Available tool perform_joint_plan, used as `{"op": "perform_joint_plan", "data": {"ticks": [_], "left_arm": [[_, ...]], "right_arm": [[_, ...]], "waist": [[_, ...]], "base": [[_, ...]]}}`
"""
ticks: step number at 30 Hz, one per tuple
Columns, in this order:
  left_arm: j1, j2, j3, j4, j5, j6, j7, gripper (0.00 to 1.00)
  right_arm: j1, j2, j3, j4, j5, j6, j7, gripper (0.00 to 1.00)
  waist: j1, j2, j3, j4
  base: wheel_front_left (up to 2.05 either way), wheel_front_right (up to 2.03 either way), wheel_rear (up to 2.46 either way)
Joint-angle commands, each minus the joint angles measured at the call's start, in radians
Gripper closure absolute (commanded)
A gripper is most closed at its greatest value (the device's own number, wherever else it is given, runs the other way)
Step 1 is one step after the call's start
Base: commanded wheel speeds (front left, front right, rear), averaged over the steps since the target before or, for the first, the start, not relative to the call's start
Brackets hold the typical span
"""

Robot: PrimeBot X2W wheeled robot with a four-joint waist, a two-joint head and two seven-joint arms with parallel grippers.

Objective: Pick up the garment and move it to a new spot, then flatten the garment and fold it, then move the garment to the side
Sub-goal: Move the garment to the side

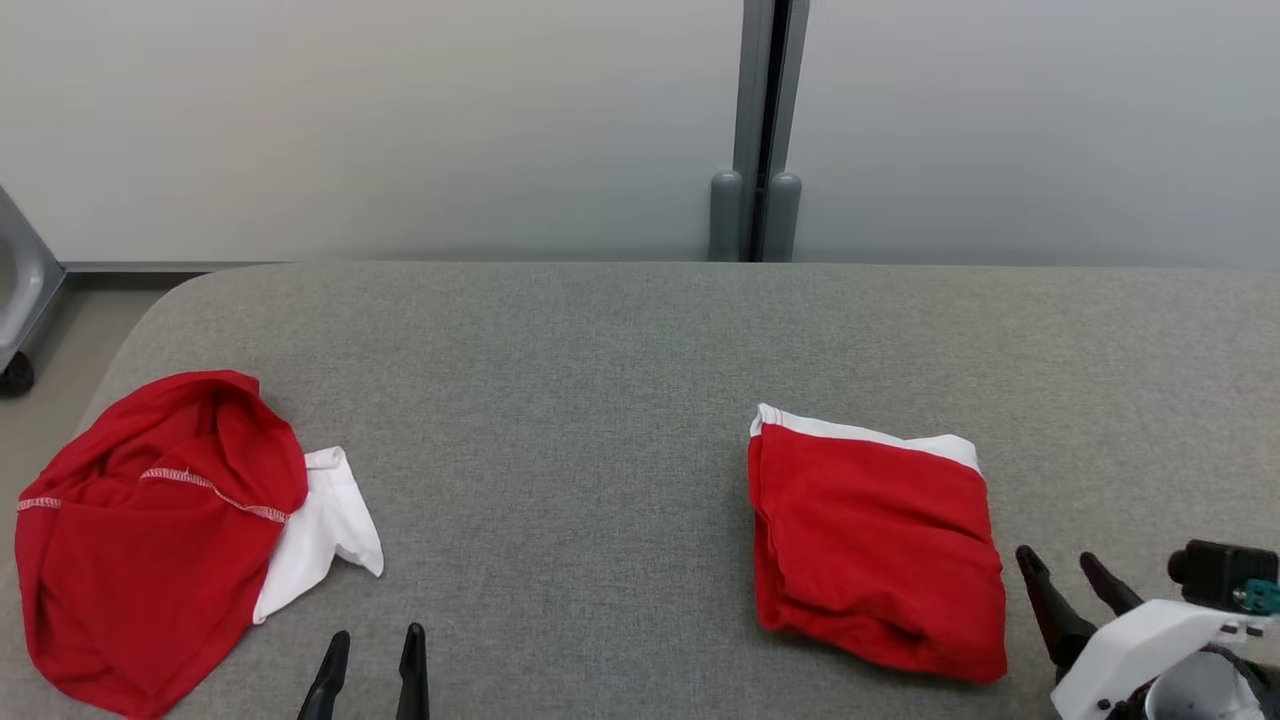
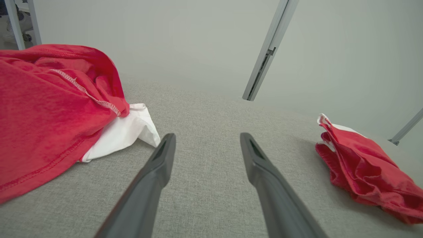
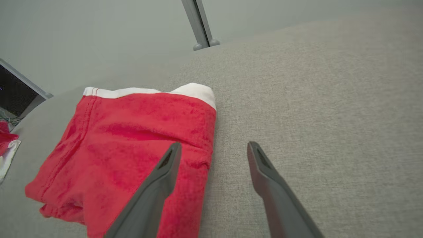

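A crumpled red garment (image 1: 140,530) with a white part showing lies at the left edge of the grey padded table (image 1: 600,400); the left wrist view shows the same crumpled garment (image 2: 49,105) at its left. A second red garment (image 1: 875,545), folded, with a white edge, rests at the right; it appears in the right wrist view as a folded garment (image 3: 132,155) too. My left gripper (image 1: 372,640) stands open near the front edge, empty, just right of the crumpled one. My right gripper (image 1: 1058,560) is open and empty beside the folded garment's right edge, both its fingers clear of the cloth.
A grey wall with a vertical post (image 1: 762,130) stands behind the table. A grey frame on a wheel (image 1: 18,300) sits off the table's far left corner. The wide strip of table between the two garments is bare cloth.
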Motion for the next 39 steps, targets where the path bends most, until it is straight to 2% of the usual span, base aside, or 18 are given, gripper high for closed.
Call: {"op": "perform_joint_plan", "data": {"ticks": [1,7,14,15,16,22,26,33,39], "left_arm": [[-0.019,0.004,0.001,0.001,0.007,-0.004,-0.002,0.00],[-0.051,0.004,-0.010,0.008,-0.001,-0.003,-0.002,0.00],[-0.080,0.003,-0.022,-0.004,-0.012,0.007,-0.002,0.00],[-0.082,0.004,-0.023,-0.007,-0.012,0.009,-0.002,0.00],[-0.085,0.004,-0.023,-0.009,-0.012,0.010,-0.002,0.00],[-0.124,0.003,-0.018,-0.030,-0.004,0.002,-0.002,0.00],[-0.185,0.004,-0.023,-0.037,0.027,-0.018,-0.002,0.00],[-0.302,0.007,-0.039,-0.030,0.095,-0.059,-0.002,0.00],[-0.338,0.005,-0.064,-0.014,0.114,-0.076,-0.001,0.00]], "right_arm": [[-0.012,-0.005,0.006,0.005,0.016,0.000,0.019,0.00],[-0.083,-0.015,0.044,0.093,0.107,0.000,0.166,0.00],[-0.129,0.036,0.054,0.172,0.196,0.000,0.259,0.00],[-0.137,0.036,0.062,0.165,0.209,0.000,0.262,0.57],[-0.146,0.031,0.074,0.154,0.224,0.000,0.262,1.00],[-0.230,-0.049,0.078,0.097,0.293,0.000,0.268,1.00],[-0.293,-0.170,0.049,0.082,0.265,0.000,0.277,1.00],[-0.438,-0.403,-0.049,0.154,0.101,0.000,0.308,1.00],[-0.590,-0.511,-0.093,0.277,-0.107,0.000,0.357,1.00]], "waist": [[0.0000,0.0000,0.014,0.011],[0.0000,0.0000,0.055,0.048],[0.0000,0.0000,0.098,0.058],[0.0000,0.0000,0.106,0.052],[0.0000,0.0000,0.115,0.045],[0.0000,0.0000,0.207,-0.052],[0.0000,0.0000,0.305,-0.117],[0.0000,0.0000,0.456,-0.161],[0.0000,0.0000,0.512,-0.132]], "base": [[0.00,0.00,0.00],[0.00,0.00,0.00],[0.00,0.00,0.00],[0.00,0.00,0.00],[0.00,0.00,0.00],[0.00,0.00,0.00],[0.00,0.00,0.00],[0.00,0.00,0.00],[0.00,0.00,0.00]]}}
